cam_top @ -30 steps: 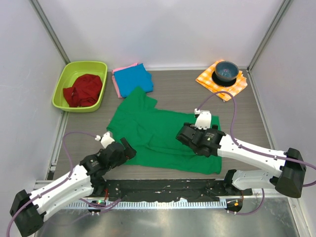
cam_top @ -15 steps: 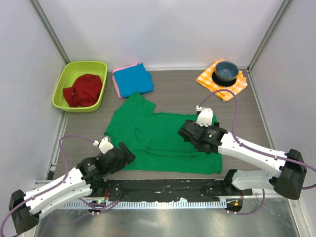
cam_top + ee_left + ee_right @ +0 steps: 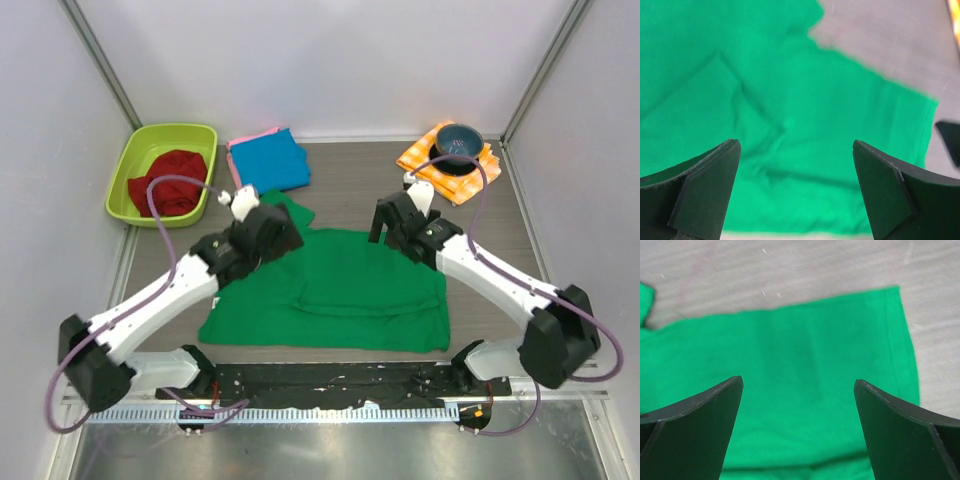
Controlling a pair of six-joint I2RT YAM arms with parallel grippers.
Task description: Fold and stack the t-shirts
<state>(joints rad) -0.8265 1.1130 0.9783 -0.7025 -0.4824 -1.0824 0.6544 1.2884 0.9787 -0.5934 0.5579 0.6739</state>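
The bright green t-shirt (image 3: pixel 330 290) lies spread on the table's middle, with a folded layer across its centre. My left gripper (image 3: pixel 280 235) hovers over its far left part by the sleeve, open and empty. My right gripper (image 3: pixel 388 225) hovers at its far right edge, open and empty. The left wrist view shows open jaws (image 3: pixel 795 145) above green cloth (image 3: pixel 790 100). The right wrist view shows open jaws (image 3: pixel 799 381) above the shirt's edge (image 3: pixel 805 370) and bare table. The folded blue shirt (image 3: pixel 270 160) lies on the pink one (image 3: pixel 234 170) at the back.
A lime green bin (image 3: pixel 140 150) holding a dark red cloth (image 3: pixel 168 182) stands at the back left. An orange-and-white checked cloth (image 3: pixel 425 160) with a dark bowl (image 3: pixel 458 143) on it lies at the back right. Grey walls enclose the table.
Both grippers have moved from the shirt's near part to its far edge. The green shirt lies much as it did before.
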